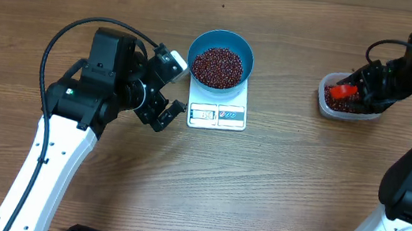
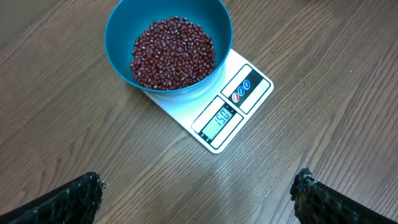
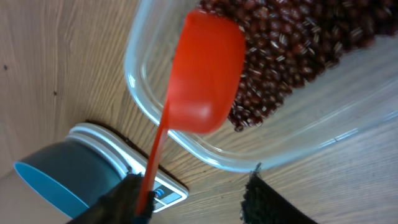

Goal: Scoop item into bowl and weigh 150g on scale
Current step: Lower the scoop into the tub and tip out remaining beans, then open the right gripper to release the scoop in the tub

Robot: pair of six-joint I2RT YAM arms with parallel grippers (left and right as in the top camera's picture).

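Squarely on the wooden desk (image 1: 259, 194), the white scale (image 2: 261, 87) carries the blue bowl (image 2: 118, 37), while well to the right a clear tub (image 3: 143, 81) sits under the right gripper (image 3: 193, 193), its jaws apart, the red scoop (image 3: 205, 68) resting its handle against one finger, unclamped. The left gripper (image 2: 196, 193) hovers wide open and empty beside the scale. Maroon beans (image 2: 173, 53) heap in the bowl; more lie in the tub. The display (image 2: 219, 118) appears to read 150, so weighing looks complete; next, the arm likely needs only to leave the scoop and lift clear.
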